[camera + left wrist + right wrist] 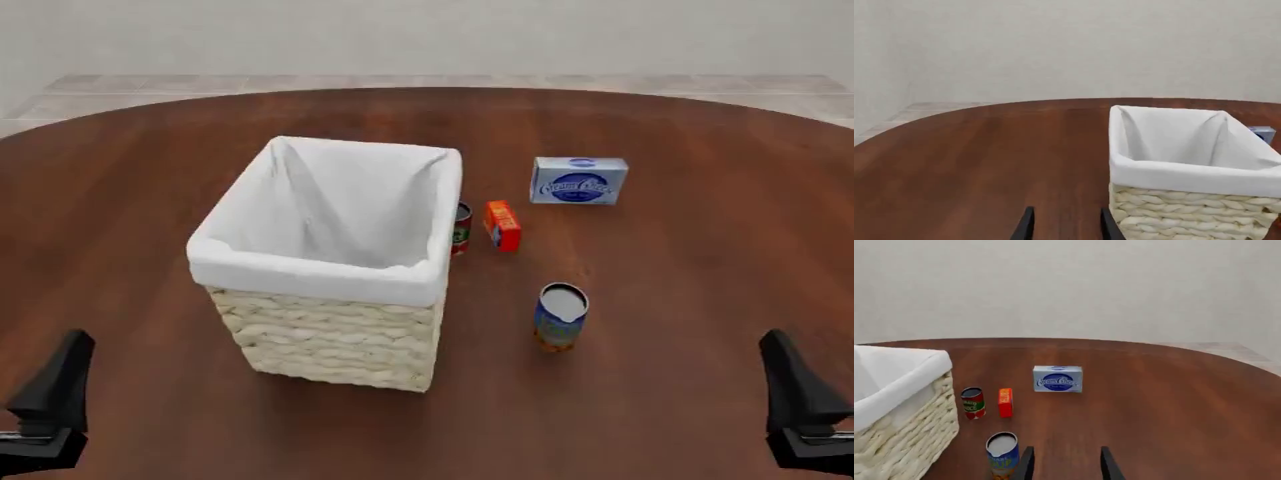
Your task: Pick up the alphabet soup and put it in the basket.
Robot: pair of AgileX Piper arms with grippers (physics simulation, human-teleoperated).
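We count five things on one round brown table (694, 300): one basket (327, 340), two cans, two boxes.

The basket sits left of centre in the front frame, upright, white liner (334, 200) folded over the rim, nothing visible inside.

The soup (562, 316) stands upright right of centre, lower than the other small things, grey top up, blue and orange label. It is near the basket's right side but apart from it, touching nothing. In the right wrist view it shows at the lower edge, just beside one finger tip, free of it.

The red-green can (462, 228) stands upright against or just beside the basket's right rim at mid-frame; we cannot tell if they touch. The orange box (502, 225) stands just right of that can, small gap between. The blue-white box (579, 181) stands in the upper right part, well apart from the soup.

Two grippers. Left gripper (1066, 227): lower left corner of the front frame, clear of everything; its wrist view shows two dark fingers spread with bare table between them, basket wall beside one. Right gripper (1066, 465): lower right corner of the front frame, well apart from the soup; fingers spread, pinching nothing.
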